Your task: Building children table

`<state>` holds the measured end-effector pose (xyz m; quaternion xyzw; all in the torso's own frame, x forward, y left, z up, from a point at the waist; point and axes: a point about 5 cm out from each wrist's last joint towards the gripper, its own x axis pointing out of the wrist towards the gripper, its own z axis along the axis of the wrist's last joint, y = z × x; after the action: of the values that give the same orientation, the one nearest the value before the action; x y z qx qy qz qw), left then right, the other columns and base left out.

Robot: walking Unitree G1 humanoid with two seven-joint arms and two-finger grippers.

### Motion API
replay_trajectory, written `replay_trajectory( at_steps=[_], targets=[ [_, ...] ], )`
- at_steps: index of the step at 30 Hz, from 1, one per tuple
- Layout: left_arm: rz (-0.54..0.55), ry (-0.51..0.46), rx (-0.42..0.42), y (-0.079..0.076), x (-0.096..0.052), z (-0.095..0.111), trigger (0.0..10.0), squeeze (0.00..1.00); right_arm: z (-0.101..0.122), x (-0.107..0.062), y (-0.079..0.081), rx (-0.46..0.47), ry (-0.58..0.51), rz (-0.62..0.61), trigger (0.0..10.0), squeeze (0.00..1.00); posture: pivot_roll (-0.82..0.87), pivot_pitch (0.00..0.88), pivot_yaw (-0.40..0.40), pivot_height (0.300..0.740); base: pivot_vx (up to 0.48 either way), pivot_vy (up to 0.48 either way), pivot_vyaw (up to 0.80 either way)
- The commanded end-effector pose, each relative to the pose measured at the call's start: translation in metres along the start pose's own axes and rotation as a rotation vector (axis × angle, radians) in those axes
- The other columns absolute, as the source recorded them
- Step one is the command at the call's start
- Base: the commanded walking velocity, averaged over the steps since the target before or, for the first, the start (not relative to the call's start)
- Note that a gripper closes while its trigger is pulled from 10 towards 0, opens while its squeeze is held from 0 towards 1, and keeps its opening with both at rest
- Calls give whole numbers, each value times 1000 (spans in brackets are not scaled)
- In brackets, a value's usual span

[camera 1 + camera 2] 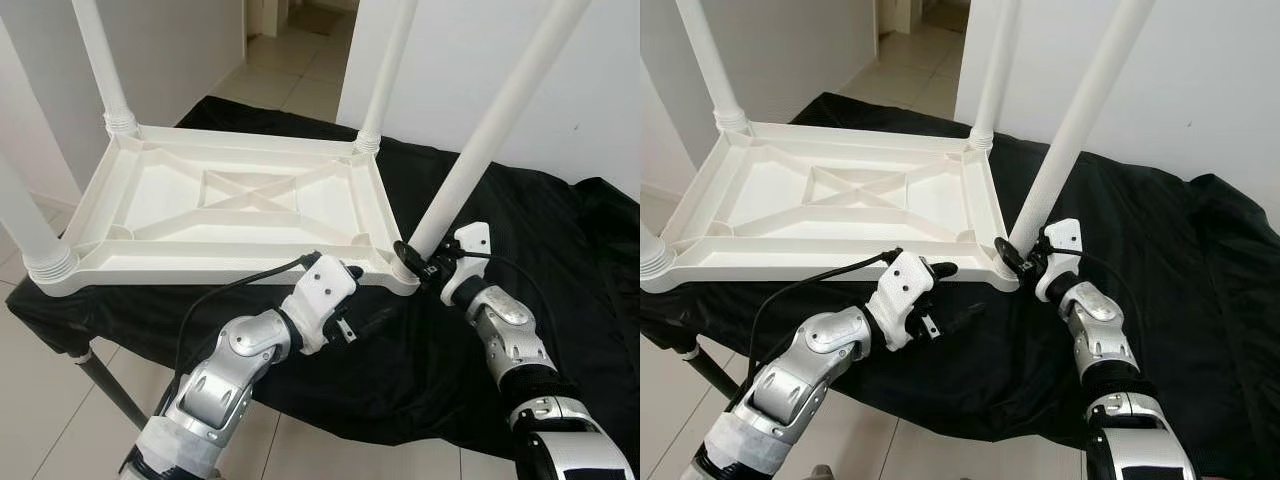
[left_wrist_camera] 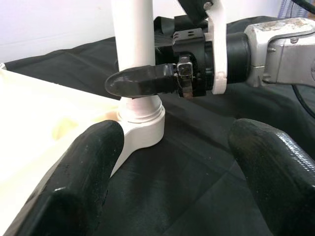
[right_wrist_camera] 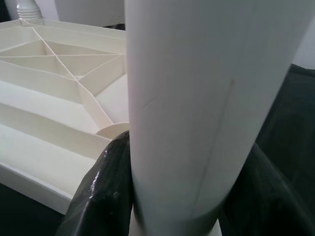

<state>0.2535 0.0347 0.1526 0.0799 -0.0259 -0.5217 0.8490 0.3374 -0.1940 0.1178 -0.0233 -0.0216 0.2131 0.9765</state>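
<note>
Low in the frame, the left gripper [image 1: 372, 318] hovers with fingers spread beside the near right corner. Just beyond, the right gripper [image 1: 415, 262] pinches the white leg [image 1: 490, 130] at its base, right above the socket. The upturned tabletop [image 1: 150, 255] fills the centre-left on black cloth [image 1: 560, 250]. It looks like light, stiff, slick plastic; gripping low near the socket seems best.

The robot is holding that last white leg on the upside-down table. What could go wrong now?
1. The fourth leg stands straight like the other legs, but it might jam or pop out of its corner socket.
2. The right gripper grips it very low, so the long top could swing.
3. The left gripper is open and holds nothing, so the tabletop could slide on the black cloth when pushed.
</note>
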Motion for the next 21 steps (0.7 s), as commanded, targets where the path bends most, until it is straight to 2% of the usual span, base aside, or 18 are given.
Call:
replay_trajectory(
  at_steps=[1,4,6,8,9,10,11,12,13,15,18,19,21],
  targets=[
    [-28,-15,13,-2,5,3,10000,0,-11,-9,-7,17,55,-84,10000,0,-15,0,-86,740,0,0,0],
    [-30,-16,10,-1,6,4,10000,0,-12,-11,-6,26,53,-151,10000,0,-21,0,-77,740,0,0,0],
    [-54,7,8,-2,4,0,10000,0,-12,-16,-6,67,47,-327,10000,0,-32,0,-68,740,0,0,0],
    [-54,7,8,-2,4,0,10000,0,-12,-16,-6,67,47,-327,10000,0,-32,0,-68,740,0,0,0],
    [-64,22,3,-3,2,-2,10000,0,-11,-19,-5,77,43,-407,10000,0,-33,0,-68,740,0,0,0],
    [-64,22,3,-3,2,-2,10000,0,-11,-19,-5,77,43,-407,10000,0,-33,0,-68,740,0,0,0],
    [-69,32,0,-3,0,-5,10000,0,-10,-21,-3,81,36,-482,10000,0,-35,0,-67,740,0,0,0],
    [-69,32,0,-3,0,-5,10000,0,-10,-21,-3,81,36,-482,10000,0,-35,0,-67,740,0,0,0],
    [-68,38,0,-2,-2,-6,10000,0,-11,-23,-1,90,36,-556,10000,0,-38,0,-68,740,0,0,0],
    [-68,38,0,-2,-2,-6,10000,0,-11,-23,-1,90,36,-556,10000,0,-38,0,-68,740,0,0,0],
    [-25,46,3,9,-7,-8,10000,0,-14,-28,17,141,36,-806,10000,0,-32,0,-75,740,0,0,0],
    [-25,46,3,9,-7,-8,10000,0,-14,-28,17,141,36,-806,10000,0,-32,0,-75,740,0,0,0],
    [5,50,5,15,-9,-7,10000,0,-13,-26,28,167,28,-860,10000,0,-30,0,-74,740,0,0,0]
  ],
)
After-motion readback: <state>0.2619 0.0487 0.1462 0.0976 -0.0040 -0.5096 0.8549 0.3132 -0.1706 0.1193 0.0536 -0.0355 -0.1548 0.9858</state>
